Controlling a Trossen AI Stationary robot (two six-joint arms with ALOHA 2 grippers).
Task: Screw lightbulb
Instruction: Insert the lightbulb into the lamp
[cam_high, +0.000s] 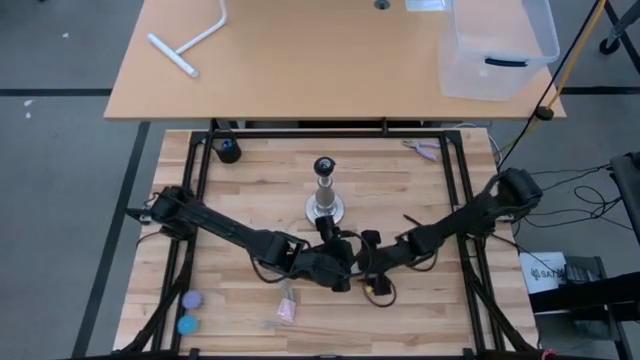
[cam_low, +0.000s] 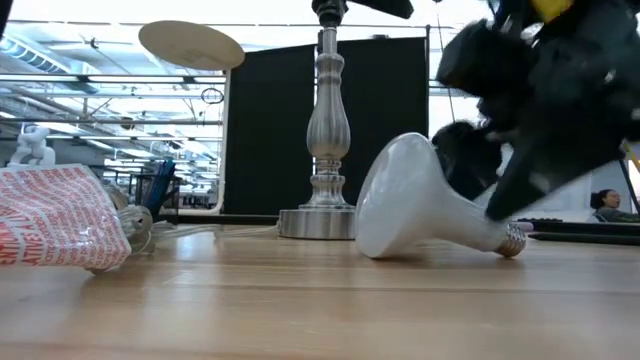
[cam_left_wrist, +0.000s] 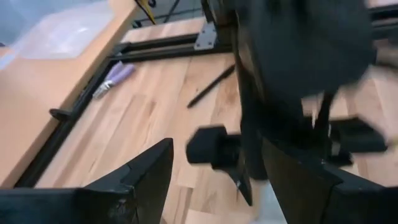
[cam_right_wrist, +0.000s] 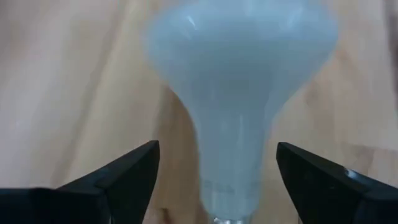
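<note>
Between your right gripper's (cam_right_wrist: 214, 180) wide-open, empty dark fingers lies the white frosted lightbulb (cam_right_wrist: 239, 93), on its side near the wooden table's (cam_high: 250, 190) middle, neck toward that gripper, the open, empty left gripper (cam_left_wrist: 217, 186) alongside.

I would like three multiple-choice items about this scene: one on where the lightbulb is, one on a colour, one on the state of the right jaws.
1. Where is the lightbulb?
A. Screwed into the lamp post
B. Lying on its side on the table
C. Inside the clear bin

2. What colour is the lightbulb's globe?
A. White
B. Red
C. Black

3. How do the jaws of the right gripper stand?
A. Shut on the bulb
B. Shut on nothing
C. Open on either side of the bulb's neck

Answers: 1 B, the low view shows it resting on the wooden table beside the lamp post. 2 A, the globe looks frosted white. 3 C, the right wrist view shows gaps between both fingers and the neck.
</note>
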